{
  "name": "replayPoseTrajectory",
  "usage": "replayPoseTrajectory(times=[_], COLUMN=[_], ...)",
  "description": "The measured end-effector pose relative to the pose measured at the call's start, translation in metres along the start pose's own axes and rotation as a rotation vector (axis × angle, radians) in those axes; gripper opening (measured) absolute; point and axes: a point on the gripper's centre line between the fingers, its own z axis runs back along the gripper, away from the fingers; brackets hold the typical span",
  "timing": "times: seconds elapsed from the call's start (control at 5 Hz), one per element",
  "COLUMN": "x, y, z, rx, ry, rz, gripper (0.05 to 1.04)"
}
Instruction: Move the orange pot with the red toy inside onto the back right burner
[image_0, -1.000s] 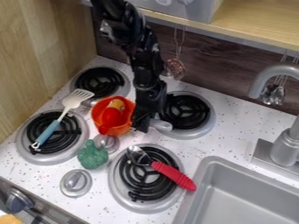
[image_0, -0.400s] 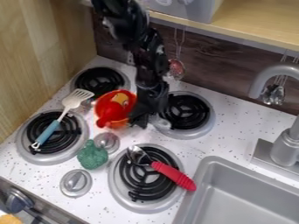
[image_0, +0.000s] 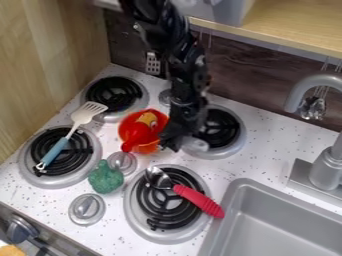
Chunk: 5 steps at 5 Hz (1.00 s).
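Shifting rightward with the pincer (image_0: 169, 145), the orange bowl (image_0: 146, 149) now sits behind and right of the green toy (image_0: 105, 177), apparently being relocated. Whether the pincer is spread or pinching the bowl's rim, I cannot tell.

- round orange-red plastic bowl (image_0: 148, 148), mouth up, between the two back burners
- smooth red object (image_0: 137, 134) and yellow-orange piece (image_0: 147, 119) inside, touching
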Motion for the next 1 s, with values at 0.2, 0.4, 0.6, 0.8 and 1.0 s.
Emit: replayPoseTrajectory(times=[0.2,0.4,0.6,0.8,1.0], x=[0.012,0.025,0.037,0.049,0.059], y=[0.010,0.017,0.030,0.034,0.031], z=[0.007,0.015,0.025,0.029,0.024], rx=[0.033,0.027,0.045,0.024,-0.043], ry=[-0.002,0.022,0.024,0.038,-0.004], rz=[-0.047,-0.092,-0.125,-0.132,-0.104], gripper=[0.364,0.364,0.364,0.364,0.364])
